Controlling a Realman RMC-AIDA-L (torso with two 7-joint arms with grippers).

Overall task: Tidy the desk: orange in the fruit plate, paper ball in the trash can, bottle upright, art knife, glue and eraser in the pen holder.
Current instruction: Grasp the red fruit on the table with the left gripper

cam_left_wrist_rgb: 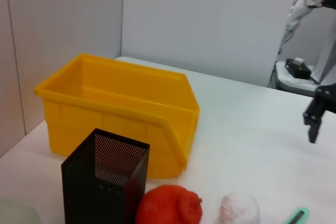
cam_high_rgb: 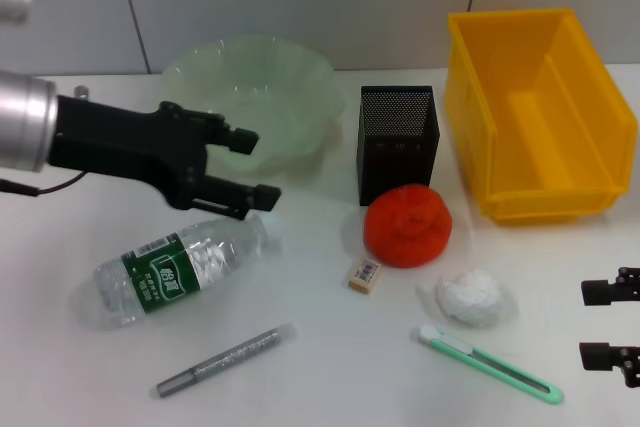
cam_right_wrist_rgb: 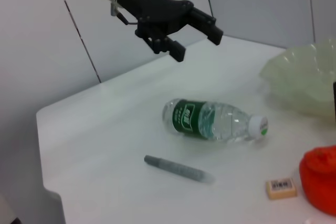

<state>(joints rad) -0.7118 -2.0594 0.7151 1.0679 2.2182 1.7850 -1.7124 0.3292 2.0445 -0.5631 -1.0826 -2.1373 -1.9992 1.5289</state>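
On the white desk [cam_high_rgb: 60, 377] the bottle [cam_high_rgb: 175, 269] [cam_right_wrist_rgb: 212, 121] lies on its side, cap toward the fruit plate [cam_high_rgb: 255, 97] [cam_right_wrist_rgb: 304, 77]. My left gripper [cam_high_rgb: 255, 167] [cam_right_wrist_rgb: 197, 44] hovers open and holds nothing, well above the bottle. The orange [cam_high_rgb: 407, 225] [cam_left_wrist_rgb: 170, 205] rests in front of the pen holder [cam_high_rgb: 397, 142] [cam_left_wrist_rgb: 105, 182]. The eraser [cam_high_rgb: 365, 275] [cam_right_wrist_rgb: 281, 187], paper ball [cam_high_rgb: 472, 298] [cam_left_wrist_rgb: 239, 209], art knife [cam_high_rgb: 490, 364] and glue [cam_high_rgb: 225, 359] [cam_right_wrist_rgb: 176, 168] lie loose on the desk. My right gripper [cam_high_rgb: 610, 325] stands open at the right edge.
The yellow trash can [cam_high_rgb: 540, 112] [cam_left_wrist_rgb: 115, 108] stands at the back right beside the pen holder, with nothing inside. A pale wall runs close behind the desk. In the left wrist view the desk's right edge shows, with equipment beyond it.
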